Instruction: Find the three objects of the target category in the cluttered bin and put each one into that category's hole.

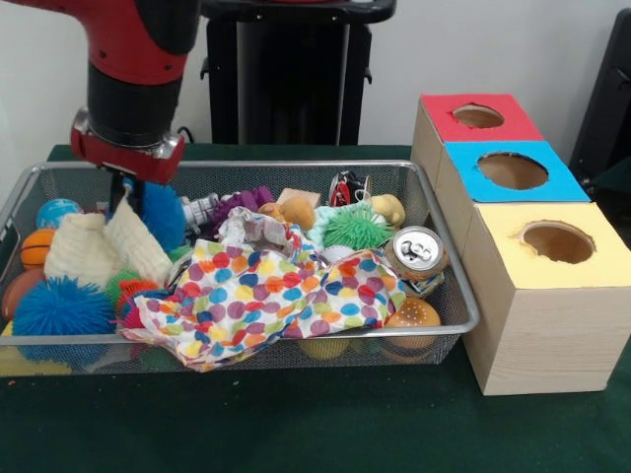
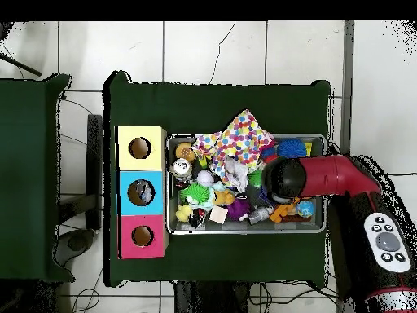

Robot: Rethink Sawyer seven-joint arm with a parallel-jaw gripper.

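Observation:
My gripper [image 1: 122,197] reaches down into the left end of the wire bin [image 1: 296,165]. It is shut on a cream knitted cloth [image 1: 94,251], which peaks up to the fingertips and hangs in two folds. A polka-dot cloth [image 1: 266,296] is spread across the bin's middle and front, and it also shows from above [image 2: 240,138]. Beside the bin stand three boxes, each with a hole: red [image 1: 478,116], blue [image 1: 513,170] and yellow [image 1: 557,241]. In the overhead view the arm [image 2: 326,178] covers the gripper.
Around the gripper lie a blue fuzzy ball [image 1: 163,212], a blue spiky ball [image 1: 59,307] and an orange ball [image 1: 37,246]. Further right are a green spiky ball [image 1: 353,229], a drink can [image 1: 416,254] and a burger toy [image 1: 412,315]. Green cloth covers the table [image 1: 296,424].

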